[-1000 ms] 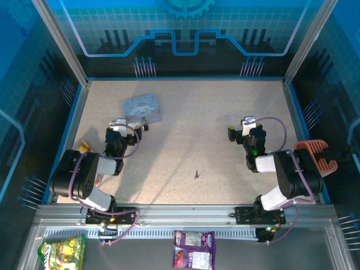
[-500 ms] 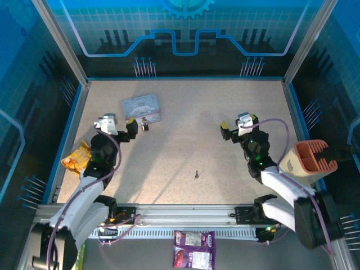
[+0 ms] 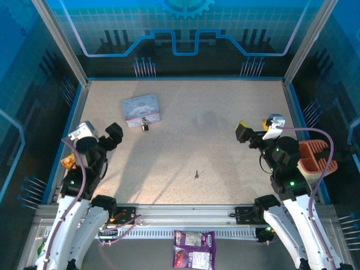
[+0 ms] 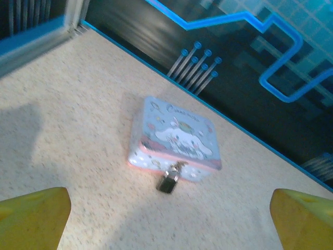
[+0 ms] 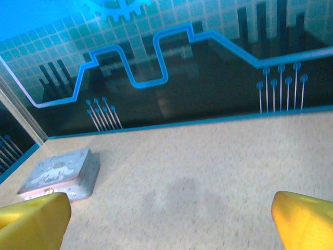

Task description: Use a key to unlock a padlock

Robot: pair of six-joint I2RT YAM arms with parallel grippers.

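The padlock [image 3: 145, 126] sits on the speckled table [image 3: 225, 107] at about ten o'clock from the table's centre in the top view; it is tiny, with a dark blocky body and a thin silvery shackle. In the left wrist view the padlock [image 4: 168, 180] lies at the six o'clock side of the tin [image 4: 177, 138], with its shackle reaching up to touch the tin's near wall; whether it is hooked through a clasp there I cannot tell. The tin is pale blue-grey with a pink-edged lid and a white cartoon figure, and is far larger than the padlock. The key [image 3: 196, 174] is a thin dark sliver with a small head; it lies alone on bare table at about five o'clock from the centre, well apart from padlock and tin.

The left gripper [image 4: 167, 221] stands wide open, its yellow fingertips [image 4: 32, 217] at the frame's lower corners with nothing between them; padlock and tin lie at its twelve o'clock. The right gripper [image 5: 169, 219] is likewise spread wide and empty; the tin [image 5: 60, 172] lies at its ten o'clock.
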